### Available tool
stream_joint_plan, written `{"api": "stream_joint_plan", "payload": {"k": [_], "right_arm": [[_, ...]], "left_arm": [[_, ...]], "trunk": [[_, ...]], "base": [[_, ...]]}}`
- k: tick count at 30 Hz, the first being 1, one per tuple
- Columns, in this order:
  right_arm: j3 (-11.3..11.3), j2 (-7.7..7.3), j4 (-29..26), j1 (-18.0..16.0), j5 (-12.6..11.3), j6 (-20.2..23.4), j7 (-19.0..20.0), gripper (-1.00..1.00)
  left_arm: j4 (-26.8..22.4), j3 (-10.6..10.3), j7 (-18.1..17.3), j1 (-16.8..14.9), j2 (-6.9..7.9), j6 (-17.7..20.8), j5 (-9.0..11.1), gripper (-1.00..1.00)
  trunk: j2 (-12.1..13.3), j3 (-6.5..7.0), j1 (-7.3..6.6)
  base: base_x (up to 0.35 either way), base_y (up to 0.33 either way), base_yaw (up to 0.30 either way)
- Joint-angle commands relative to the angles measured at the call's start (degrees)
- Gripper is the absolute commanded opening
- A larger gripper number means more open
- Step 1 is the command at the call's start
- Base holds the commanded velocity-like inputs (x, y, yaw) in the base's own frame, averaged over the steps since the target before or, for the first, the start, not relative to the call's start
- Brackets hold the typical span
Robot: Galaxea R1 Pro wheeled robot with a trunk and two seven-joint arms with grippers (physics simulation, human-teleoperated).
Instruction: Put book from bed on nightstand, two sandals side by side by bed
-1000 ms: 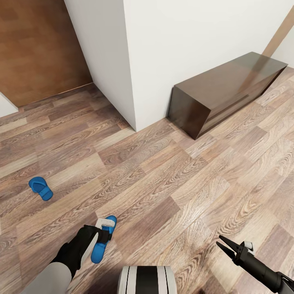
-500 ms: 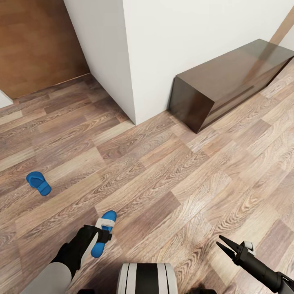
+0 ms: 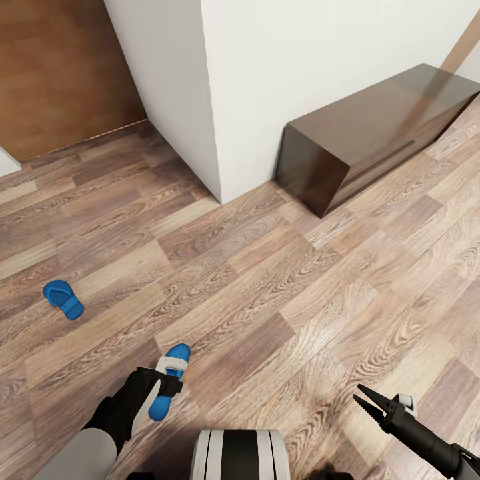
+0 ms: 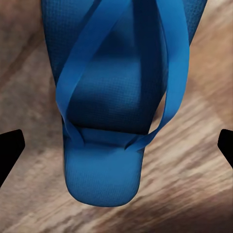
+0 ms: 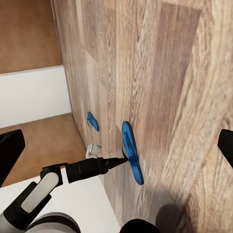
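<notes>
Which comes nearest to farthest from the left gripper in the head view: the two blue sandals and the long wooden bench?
1. Near sandal, directly under the left gripper.
2. Far sandal, on the floor toward the left edge.
3. Wooden bench, far right against the wall.

wood-plank floor (image 3: 280, 293) carries two blue sandals: near sandal (image 3: 168, 382) flat by robot, far sandal (image 3: 63, 299) well apart; dark bench (image 3: 373, 137) against wall.

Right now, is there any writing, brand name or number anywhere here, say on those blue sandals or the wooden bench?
None: no text on the near sandal, the far sandal, the bench, the wall or the floor.
</notes>
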Motion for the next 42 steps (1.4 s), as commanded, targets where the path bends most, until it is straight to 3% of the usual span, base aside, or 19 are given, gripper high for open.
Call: {"api": "stream_joint_plan", "payload": {"k": [1,42], "right_arm": [[-0.04,-0.01,0.02,-0.01,-0.15,0.6,0.13,1.0],[-0.05,0.03,0.08,-0.01,-0.13,0.6,0.13,1.0]], "left_arm": [[-0.09,-0.29,0.12,-0.01,0.06,0.27,0.01,1.0],[-0.53,-0.29,0.12,-0.01,0.12,0.27,0.01,1.0]], "trunk": [[-0.01,-0.03,-0.01],[-0.01,-0.03,-0.01]], "base": [[0.0,0.0,0.0],[0.006,0.0,0.0]]}}
